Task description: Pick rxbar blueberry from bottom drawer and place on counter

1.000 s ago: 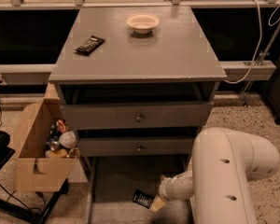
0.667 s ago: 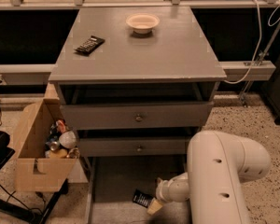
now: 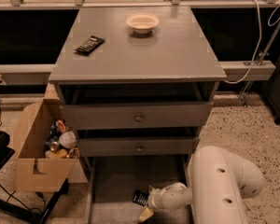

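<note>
The rxbar blueberry, a small dark wrapper, lies flat in the open bottom drawer, near its middle. My gripper reaches down into that drawer from the right on the white arm and sits right beside the bar's right end, at or touching it. The bar rests on the drawer floor. The counter is the broad grey top of the cabinet, well above the gripper.
A longer black bar lies on the counter's left side and a cream bowl stands at its back. Two upper drawers with knobs stick out slightly. An open cardboard box of items stands left of the cabinet.
The arm has sunk and shifted a little left, and the gripper has edged closer to the dark bar in the drawer. The bar has not moved.
</note>
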{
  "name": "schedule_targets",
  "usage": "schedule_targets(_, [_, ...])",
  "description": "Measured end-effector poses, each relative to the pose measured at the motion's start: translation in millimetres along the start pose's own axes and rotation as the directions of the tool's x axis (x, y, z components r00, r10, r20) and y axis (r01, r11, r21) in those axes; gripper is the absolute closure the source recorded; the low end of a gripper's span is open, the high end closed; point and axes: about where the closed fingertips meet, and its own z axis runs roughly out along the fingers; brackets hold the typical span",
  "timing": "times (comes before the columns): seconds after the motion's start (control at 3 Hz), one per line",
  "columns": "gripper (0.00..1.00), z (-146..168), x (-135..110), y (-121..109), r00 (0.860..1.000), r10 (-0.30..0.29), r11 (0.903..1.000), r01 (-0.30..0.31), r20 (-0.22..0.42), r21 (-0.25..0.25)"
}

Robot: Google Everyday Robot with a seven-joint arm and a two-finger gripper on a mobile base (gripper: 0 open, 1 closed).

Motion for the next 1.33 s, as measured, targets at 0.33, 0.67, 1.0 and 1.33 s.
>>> schedule_targets(0.33, [0.00,15,2,1,1.000,-0.005,1.0000,0.005,-0.001,-0.005])
schedule_targets(0.67, [0.19,30,6,-7,0.999,-0.015,0.9998,0.015,-0.032,-0.011])
schedule_targets(1.0, [0.41,30,6,-9,0.999,-0.015,0.9998,0.014,-0.036,-0.011])
schedule_targets(1.33, [0.72,22,0,-9,0.999,-0.014,0.9998,0.014,-0.036,-0.011])
